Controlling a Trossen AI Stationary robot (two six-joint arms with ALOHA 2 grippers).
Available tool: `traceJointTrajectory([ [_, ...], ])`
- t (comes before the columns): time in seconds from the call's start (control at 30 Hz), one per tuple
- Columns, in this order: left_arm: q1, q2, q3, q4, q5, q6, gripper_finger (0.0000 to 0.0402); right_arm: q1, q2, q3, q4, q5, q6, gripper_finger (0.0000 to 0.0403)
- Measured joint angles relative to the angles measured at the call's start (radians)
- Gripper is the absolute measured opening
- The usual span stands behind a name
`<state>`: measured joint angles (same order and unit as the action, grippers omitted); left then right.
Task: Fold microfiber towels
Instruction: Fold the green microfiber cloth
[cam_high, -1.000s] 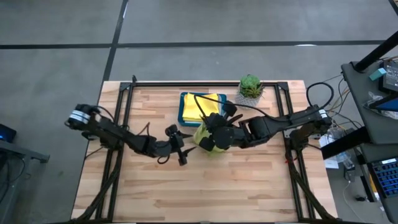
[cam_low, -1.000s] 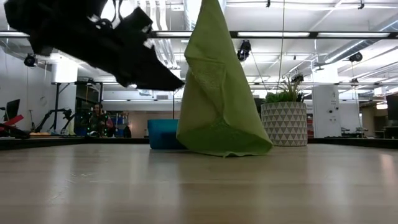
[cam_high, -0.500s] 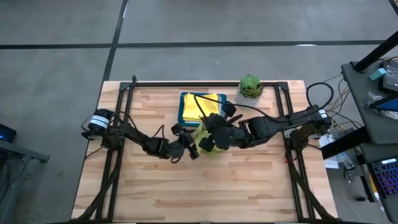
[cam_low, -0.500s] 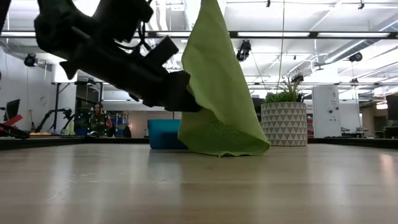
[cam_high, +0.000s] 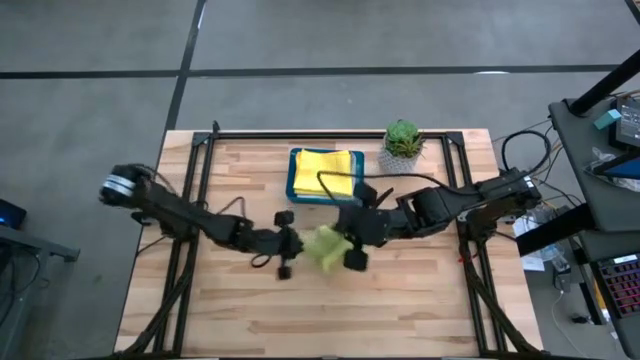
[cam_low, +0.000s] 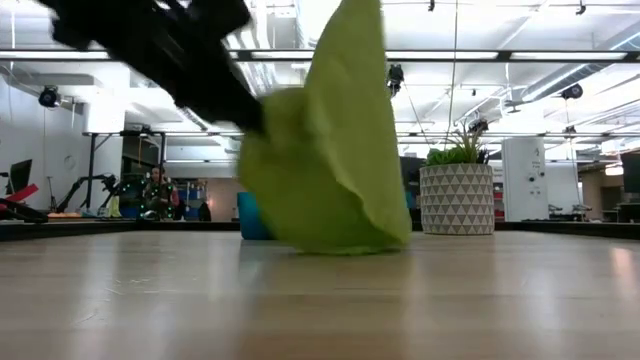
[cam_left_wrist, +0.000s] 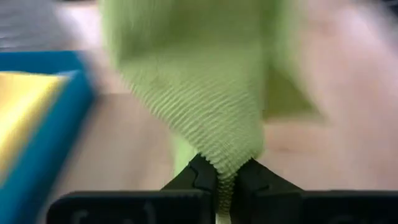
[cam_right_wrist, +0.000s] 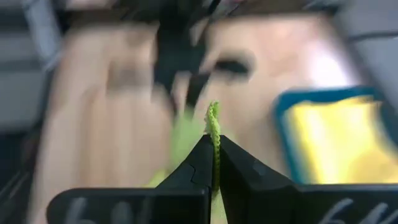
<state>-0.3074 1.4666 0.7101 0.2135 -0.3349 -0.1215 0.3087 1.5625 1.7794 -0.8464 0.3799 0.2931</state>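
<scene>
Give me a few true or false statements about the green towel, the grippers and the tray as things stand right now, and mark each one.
1. The left gripper is shut on the lime green towel. True.
2. The right gripper hangs open with nothing in it. False: it is shut on an edge of the same towel.
3. The teal tray holds a yellow towel. True.
4. The lime green towel lies flat and folded in the tray. False: it hangs between the two grippers, its lower part at the table.
5. The potted plant stands in the tray. False: it stands on the table beside it.
</scene>
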Motion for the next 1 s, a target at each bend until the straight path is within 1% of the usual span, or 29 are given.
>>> traceJointTrajectory([
  [0.07, -0.024, -0.096, 0.0, -0.087, 0.166, -0.043, 0.0002, 0.012, -0.001, 0.0, -0.065, -0.137, -0.011, 0.0009],
  [0.13, -0.048, -0.17, 0.0, -0.106, 0.333, -0.101, 0.0002, 0.033, -0.001, -0.004, -0.103, -0.291, -0.027, 0.0009],
  [0.17, -0.062, -0.203, 0.0, -0.109, 0.391, -0.134, 0.0002, 0.047, -0.001, -0.012, -0.097, -0.349, -0.036, 0.0009],
  [0.2, -0.078, -0.231, 0.0, -0.107, 0.426, -0.158, 0.0002, 0.063, 0.004, -0.018, -0.083, -0.392, -0.051, 0.0009],
  [0.23, -0.09, -0.255, 0.0, -0.101, 0.439, -0.168, 0.0002, 0.078, 0.007, -0.023, -0.069, -0.413, -0.064, 0.0009],
  [0.27, -0.1, -0.275, 0.0, -0.099, 0.441, -0.175, 0.0002, 0.093, 0.012, -0.029, -0.059, -0.413, -0.073, 0.0009],
  [0.33, -0.117, -0.296, -0.006, -0.099, 0.439, -0.187, 0.0002, 0.111, 0.027, -0.038, -0.049, -0.382, -0.071, 0.0009],
  [0.4, -0.123, -0.299, -0.021, -0.106, 0.432, -0.221, 0.0002, 0.122, 0.044, -0.056, -0.048, -0.314, -0.055, 0.0009],
  [0.5, -0.121, -0.281, -0.056, -0.122, 0.411, -0.313, 0.0002, 0.123, 0.065, -0.106, -0.044, -0.216, -0.025, 0.0009],
  [0.57, -0.113, -0.262, -0.081, -0.18, 0.379, -0.358, 0.0002, 0.114, 0.077, -0.151, -0.035, -0.18, -0.006, 0.0009],
  [0.63, -0.1, -0.236, -0.093, -0.272, 0.357, -0.401, 0.0002, 0.096, 0.088, -0.208, -0.01, -0.166, 0.009, 0.0009],
  [0.7, -0.079, -0.218, -0.098, -0.35, 0.327, -0.44, 0.0002, 0.072, 0.096, -0.258, 0.012, -0.119, 0.034, 0.0009],
  [0.77, -0.05, -0.198, -0.099, -0.38, 0.295, -0.448, 0.0002, 0.045, 0.101, -0.297, 0.014, -0.053, 0.059, 0.0009],
  [0.83, -0.015, -0.185, -0.108, -0.389, 0.289, -0.445, 0.0002, 0.015, 0.102, -0.332, 0.017, -0.007, 0.085, 0.0009],
  [1.0, 0.085, -0.161, -0.129, -0.39, 0.288, -0.382, 0.0002, -0.058, 0.11, -0.402, 0.048, 0.014, 0.103, 0.0009],
])
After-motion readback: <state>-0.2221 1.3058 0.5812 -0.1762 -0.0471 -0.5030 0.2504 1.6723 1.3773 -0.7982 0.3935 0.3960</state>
